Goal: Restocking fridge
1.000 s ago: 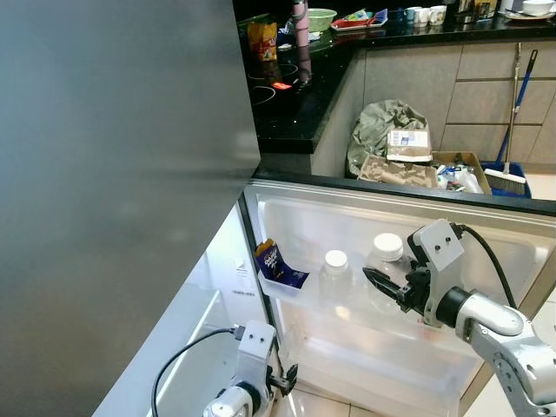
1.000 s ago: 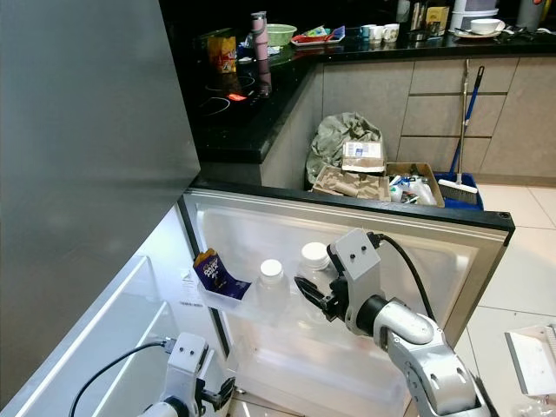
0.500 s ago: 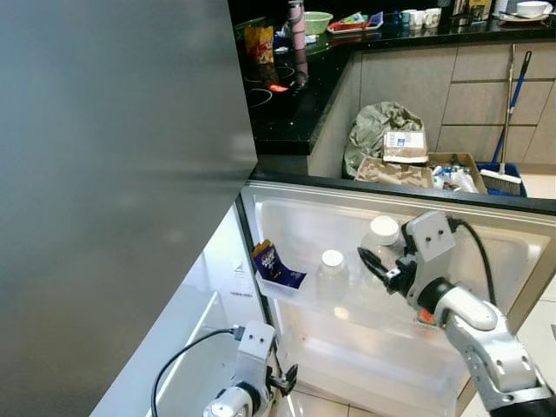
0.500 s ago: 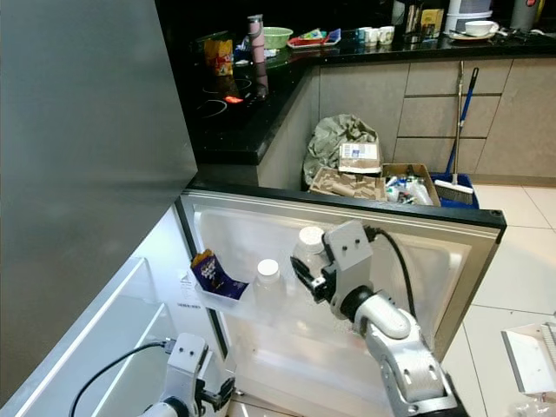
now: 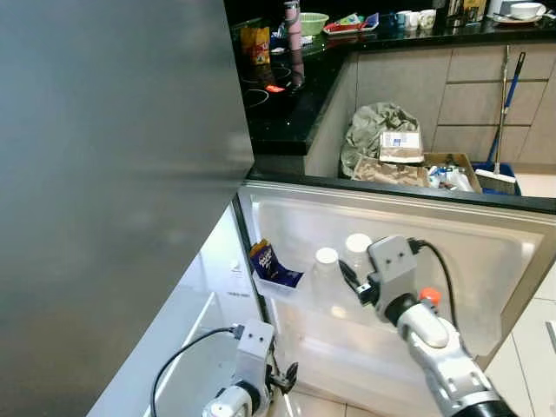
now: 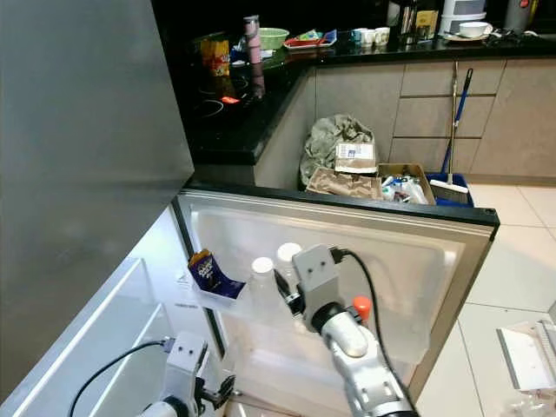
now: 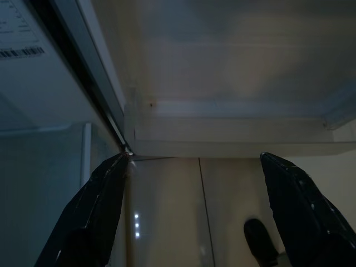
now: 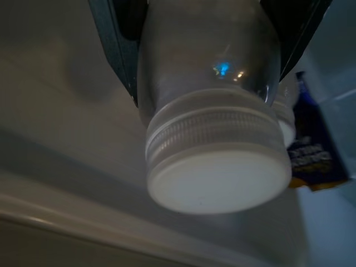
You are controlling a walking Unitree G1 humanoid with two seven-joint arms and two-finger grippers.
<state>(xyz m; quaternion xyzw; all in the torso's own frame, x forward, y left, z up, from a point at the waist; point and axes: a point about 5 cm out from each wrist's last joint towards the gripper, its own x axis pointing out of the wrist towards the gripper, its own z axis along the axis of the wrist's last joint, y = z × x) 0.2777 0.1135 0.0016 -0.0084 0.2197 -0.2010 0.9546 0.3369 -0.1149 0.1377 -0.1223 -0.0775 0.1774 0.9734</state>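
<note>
Right wrist view gives me the right gripper (image 8: 208,50) with its black fingers (image 8: 114,50) clamped on either side of a clear white-capped bottle (image 8: 217,144). I hold it at the open fridge door (image 5: 486,252), just beside a second bottle (image 5: 325,268) in the door shelf (image 5: 276,287). My left gripper (image 7: 194,206) hangs low, fingers spread apart, holding nothing.

Clear bottle (image 8: 208,72) with ribbed white cap (image 8: 218,172), clamped between black fingers (image 8: 119,55). Second clear bottle (image 5: 325,276), white cap. Packet (image 5: 266,260) blue with yellow top. Door (image 5: 486,261) liner white, edge black. Fridge side (image 5: 113,174) grey. Counter (image 5: 287,113) black, speckled.
</note>
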